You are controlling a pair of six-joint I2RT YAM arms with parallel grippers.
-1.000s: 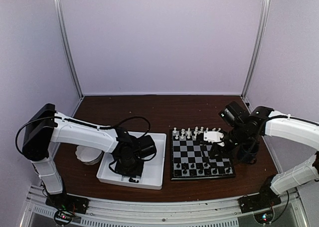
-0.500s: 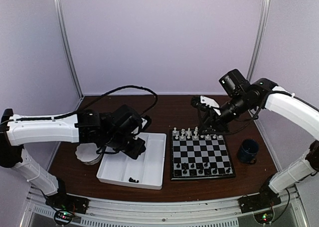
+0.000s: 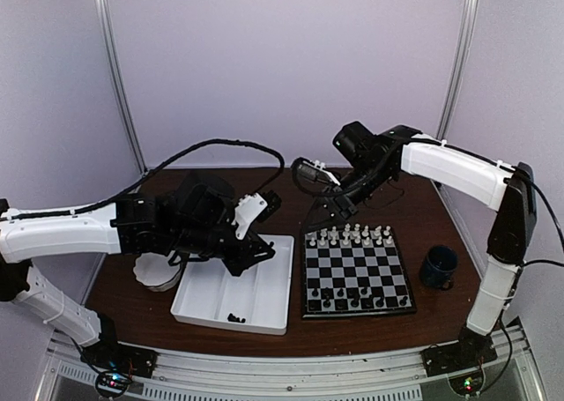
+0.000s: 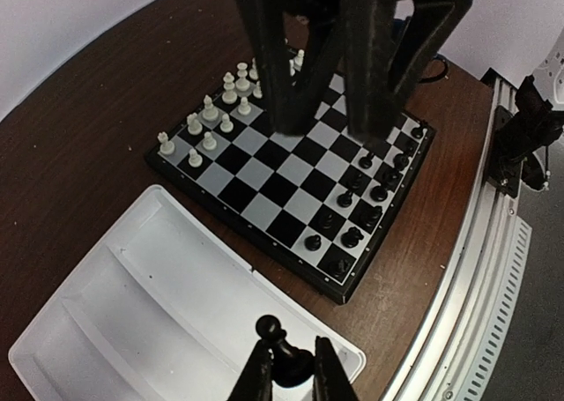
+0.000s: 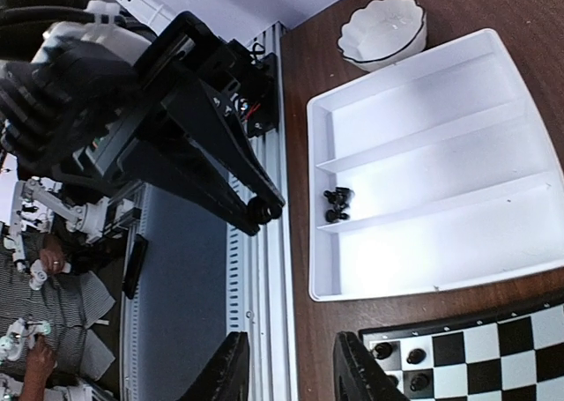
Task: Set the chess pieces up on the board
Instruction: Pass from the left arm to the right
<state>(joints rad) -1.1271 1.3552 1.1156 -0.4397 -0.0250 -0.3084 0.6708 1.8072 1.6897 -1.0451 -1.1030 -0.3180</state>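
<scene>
pawn [image 4: 284, 355], black and round-headed, sits pinched in left gripper [image 4: 289, 366]; right gripper [image 5: 292, 352] gapes empty

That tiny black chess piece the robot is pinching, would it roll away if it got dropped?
Probably light: the black piece looks tiny between the left gripper's fingers. Its round head and narrow neck could let it twist or slip in the pinch. Dropped on its side, it would likely roll, since its body looks round.

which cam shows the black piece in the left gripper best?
Left wrist: black piece close-up, clamped in the left gripper. Right wrist shows only a dark blob at that gripper's tips; top external, too small.
</scene>
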